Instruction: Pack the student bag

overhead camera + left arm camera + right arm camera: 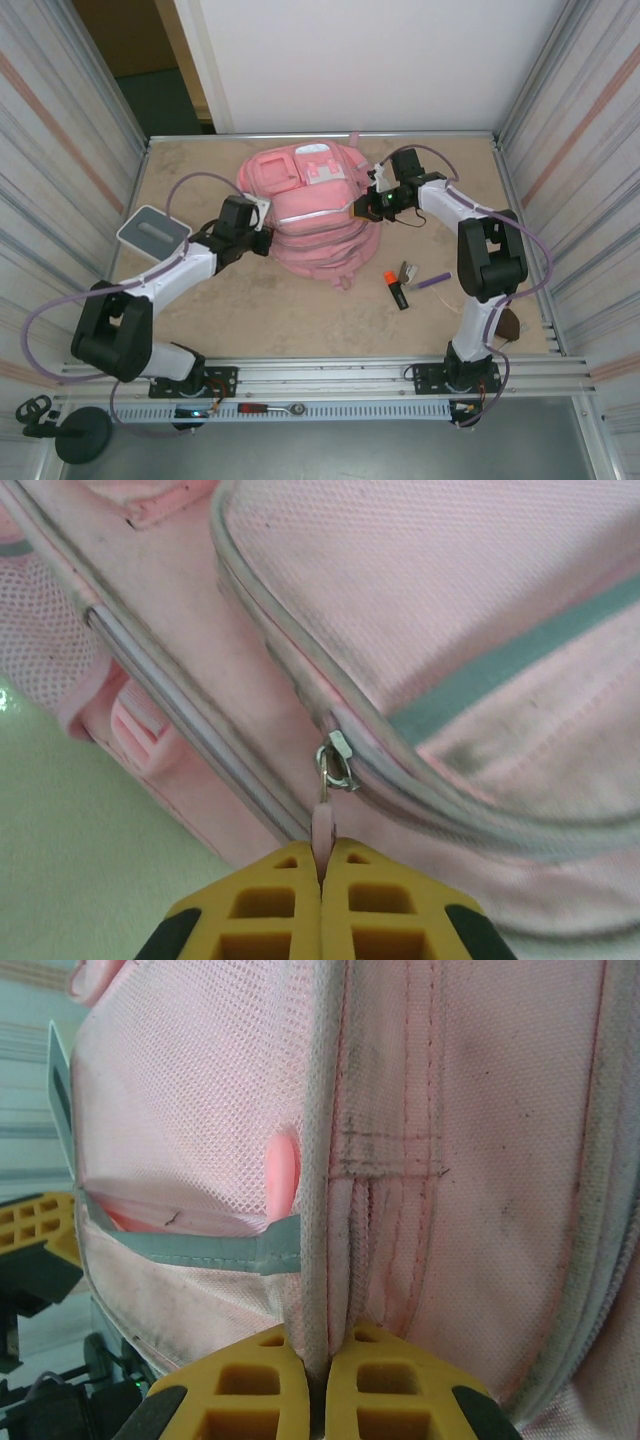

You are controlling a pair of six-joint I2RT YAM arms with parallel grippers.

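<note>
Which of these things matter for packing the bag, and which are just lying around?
Job: soft pink fabric backpack; left gripper pinching its pink zipper pull; right gripper pinching its piped seam; likely orange marker, purple pen.
Lying about: flat grey rounded tray.

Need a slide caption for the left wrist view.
Left gripper pinches the pink zipper pull on the student bag.

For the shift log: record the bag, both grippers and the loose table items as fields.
bag: large soft pink fabric backpack, lying mid-table
left gripper: shut on the pink zipper pull
right gripper: shut on the backpack's piped seam
left of bag: flat grey case
right of bag: orange-and-black marker, purple pen
</note>
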